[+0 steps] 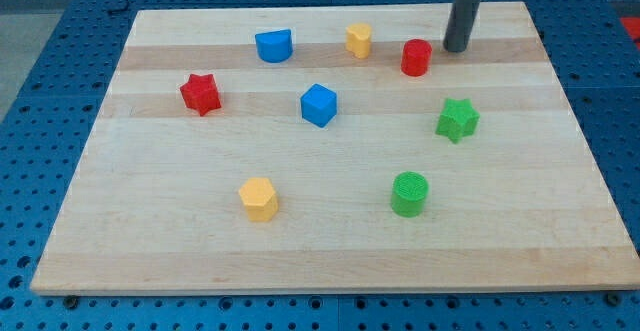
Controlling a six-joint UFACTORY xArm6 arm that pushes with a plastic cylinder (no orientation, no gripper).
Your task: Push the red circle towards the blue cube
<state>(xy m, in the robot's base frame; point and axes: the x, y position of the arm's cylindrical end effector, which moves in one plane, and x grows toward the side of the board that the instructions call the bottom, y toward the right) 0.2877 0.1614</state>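
Red circle (416,58) sits just left of my tip (456,48).

My tip (456,48) low on the board near the view's top right, rod nearly upright.

Red circle (416,58); blue cube (318,105)

My tip (456,48) stands just right of the red circle (416,58), at the table's (330,261) far right; between the red circle and the blue cube (318,105) the wood lies open; the yellow block (359,40) sits just far-left of that lane; the green star (457,120) stands near-right of it.
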